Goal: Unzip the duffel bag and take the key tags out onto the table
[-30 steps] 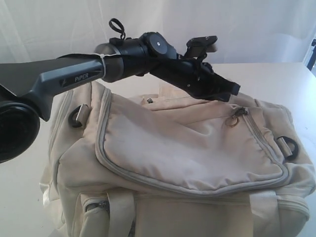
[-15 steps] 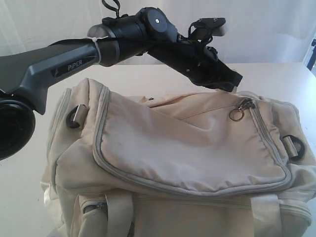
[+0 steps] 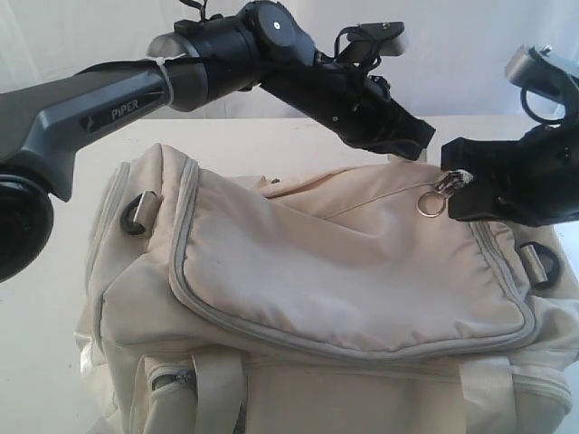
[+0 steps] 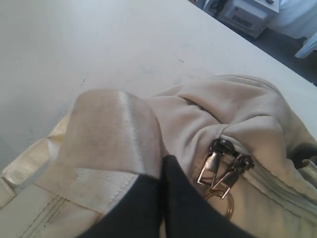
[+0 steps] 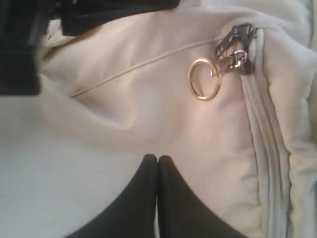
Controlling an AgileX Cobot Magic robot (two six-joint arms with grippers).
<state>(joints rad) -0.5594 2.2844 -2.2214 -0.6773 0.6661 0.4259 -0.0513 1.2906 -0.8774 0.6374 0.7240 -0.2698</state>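
The matte white table (image 3: 271, 136) carries the cream fabric duffel bag (image 3: 344, 271), soft and creased, edged with grey piping. The left arm (image 3: 90, 108) reaches across it, bent downward at the wrist. The left gripper (image 3: 418, 145) hangs above the bag's far edge with its fingers (image 4: 143, 208) pressed together and a fold of the cream fabric pinched between them. The right gripper (image 3: 457, 194), closed and empty, hovers just beside the metal zipper pulls (image 3: 455, 181) and their round brass ring (image 3: 429, 204).
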